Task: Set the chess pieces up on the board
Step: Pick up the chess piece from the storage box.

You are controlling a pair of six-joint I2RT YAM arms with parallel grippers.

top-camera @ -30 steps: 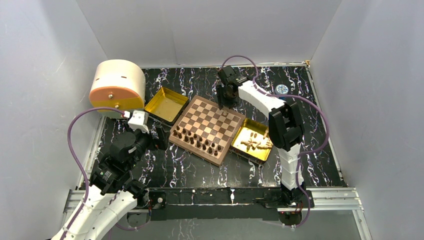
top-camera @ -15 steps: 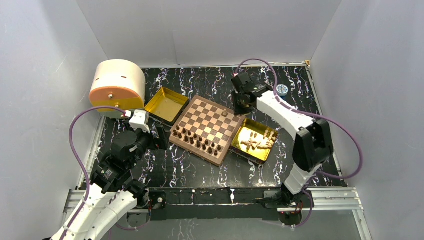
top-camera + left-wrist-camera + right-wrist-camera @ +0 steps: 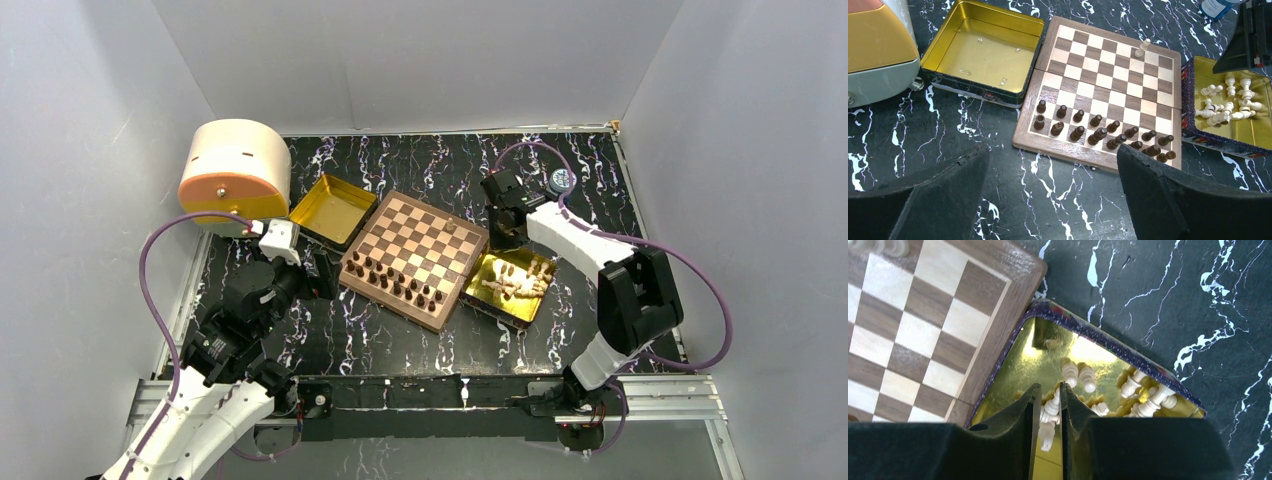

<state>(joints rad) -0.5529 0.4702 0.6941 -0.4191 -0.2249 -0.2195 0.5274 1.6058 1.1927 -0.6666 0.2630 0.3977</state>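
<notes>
Over the right-hand tray (image 3: 1118,356), my right fingers (image 3: 1032,407) stand narrowly apart, empty, above the light pieces (image 3: 1050,415) lying in it. My left fingers (image 3: 1148,185) gape wide, farther off. The board (image 3: 1108,75) carries sixteen dark pieces (image 3: 1098,134) and one pale man (image 3: 1143,48).

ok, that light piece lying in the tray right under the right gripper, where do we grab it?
Pinch the light piece across its slim middle, straight down from above. It lies on its side in the gold tray, lengthwise below the gap between the right gripper's fingers; the tray wall and neighbouring pieces likely block side approaches.
</notes>
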